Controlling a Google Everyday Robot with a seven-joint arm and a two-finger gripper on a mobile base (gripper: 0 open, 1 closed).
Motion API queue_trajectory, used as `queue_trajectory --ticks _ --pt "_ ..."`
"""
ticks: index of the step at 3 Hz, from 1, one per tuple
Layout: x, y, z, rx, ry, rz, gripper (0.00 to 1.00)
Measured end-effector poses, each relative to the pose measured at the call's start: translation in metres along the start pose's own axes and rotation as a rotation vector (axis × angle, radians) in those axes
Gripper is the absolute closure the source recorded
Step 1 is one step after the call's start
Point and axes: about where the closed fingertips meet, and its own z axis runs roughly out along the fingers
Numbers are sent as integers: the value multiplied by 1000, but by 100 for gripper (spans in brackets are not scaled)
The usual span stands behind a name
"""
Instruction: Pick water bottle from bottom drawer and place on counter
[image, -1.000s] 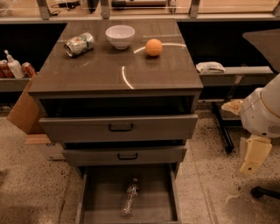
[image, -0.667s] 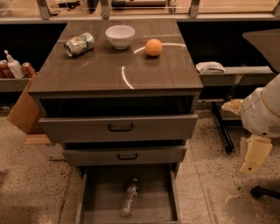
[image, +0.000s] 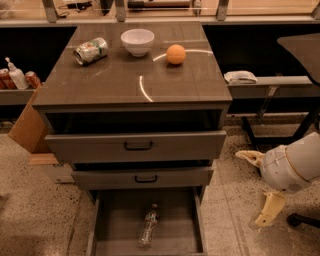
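Note:
The water bottle (image: 149, 226), clear with a dark cap, lies lengthwise on the floor of the open bottom drawer (image: 112, 220), cap pointing away from me. The counter (image: 100, 85) is the glossy wood-grain top above the three drawers. My gripper (image: 251, 189) hangs to the right of the cabinet, over the speckled floor at about the height of the middle drawer. Its cream fingers (image: 270, 209) are spread apart and empty. It is well clear of the bottle, to its right.
On the counter stand a crushed green-and-white can (image: 91, 50), a white bowl (image: 137, 41) and an orange (image: 175, 54). The two upper drawers (image: 137, 146) are slightly open. A cardboard box (image: 27, 125) sits at left, and a side shelf with a white cloth (image: 240, 77) at right.
My arm and gripper have moved down and a little left, closer to the cabinet's right side. The bottle and the counter items have not moved.

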Motion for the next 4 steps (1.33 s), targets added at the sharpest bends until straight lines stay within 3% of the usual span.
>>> queue_trajectory --ticks 1,2,4 --pt "0 0 0 0 0 0 0" --pt "1 5 39 -16 -52 -33 0" --pt "-23 31 197 -144 -288 -95 0"
